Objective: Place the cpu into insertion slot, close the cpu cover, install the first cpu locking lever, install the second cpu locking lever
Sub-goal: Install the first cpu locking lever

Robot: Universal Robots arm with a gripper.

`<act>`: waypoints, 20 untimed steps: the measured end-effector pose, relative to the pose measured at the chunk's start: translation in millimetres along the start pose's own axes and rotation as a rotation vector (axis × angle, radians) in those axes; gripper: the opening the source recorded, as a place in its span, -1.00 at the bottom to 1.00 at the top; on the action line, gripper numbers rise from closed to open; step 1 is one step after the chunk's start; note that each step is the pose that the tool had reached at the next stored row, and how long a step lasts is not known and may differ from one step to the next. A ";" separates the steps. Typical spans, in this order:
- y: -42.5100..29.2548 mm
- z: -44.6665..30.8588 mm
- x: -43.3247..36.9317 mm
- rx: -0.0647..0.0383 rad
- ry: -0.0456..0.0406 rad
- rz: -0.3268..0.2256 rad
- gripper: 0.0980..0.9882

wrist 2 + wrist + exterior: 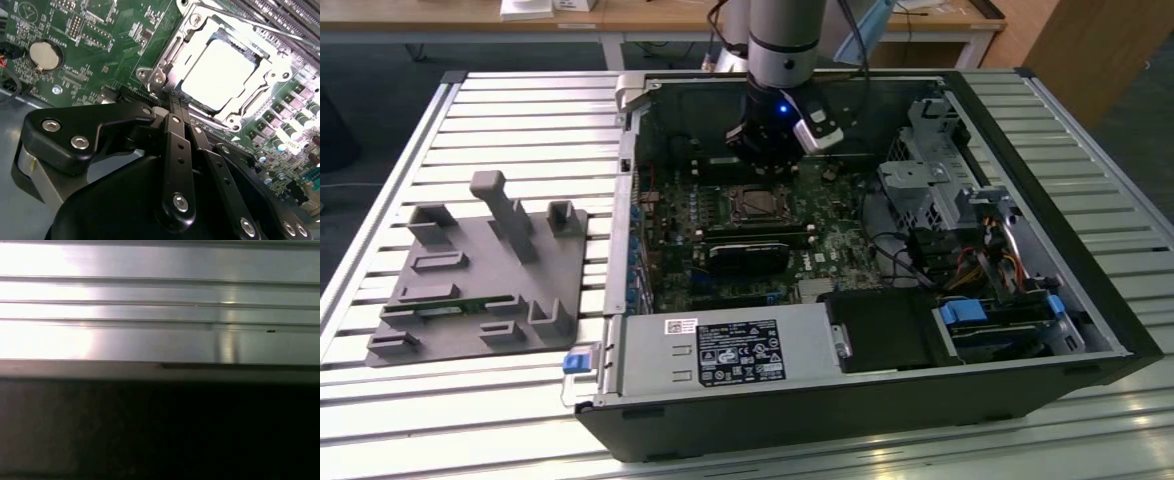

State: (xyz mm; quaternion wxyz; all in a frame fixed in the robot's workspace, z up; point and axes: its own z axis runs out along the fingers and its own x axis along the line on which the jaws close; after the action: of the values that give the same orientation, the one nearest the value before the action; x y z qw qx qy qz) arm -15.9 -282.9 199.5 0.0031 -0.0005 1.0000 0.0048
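The arm's black gripper (176,107) hangs over the far part of the green motherboard (841,245) inside an open computer case (854,410), just beyond the insertion slot (757,203). In the second wrist view its slim fingers (175,135) are drawn together to a single tip, nothing visible between them, and that tip sits right at the near edge of the cpu cover (165,65); whether it touches the metal cannot be told.

The cover, a bright stamped-steel frame with a cut-out centre, lies flat around the cpu (220,72), whose pale, glaring square top sits seated in the socket. A round coin battery (43,54) is set in the board well apart from the socket.

In the exterior view, a long black graphics card (754,250) lies on the near side of the slot, and a grey power supply box (720,352) fills the case's near edge. The case rests on a ribbed aluminium table (480,400). On the exterior view's left stands a grey plastic fixture tray (467,290) with upright posts. Wooden desks (654,20) line the far wall.
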 end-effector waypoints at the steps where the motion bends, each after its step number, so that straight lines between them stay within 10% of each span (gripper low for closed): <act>1: 0.1 0.6 -0.1 0.005 0.0002 0.000 -0.98; 4: 0.0 2.0 -0.3 0.020 0.0014 0.000 -0.98; 13: 2.1 2.3 -3.0 0.021 0.0024 0.000 -0.98; 20: 2.3 -16.8 -3.2 0.021 0.0025 0.000 -0.98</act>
State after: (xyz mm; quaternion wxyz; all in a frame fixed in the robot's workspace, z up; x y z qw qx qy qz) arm -12.9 -280.8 216.4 0.0019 -0.0006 1.0000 -0.0057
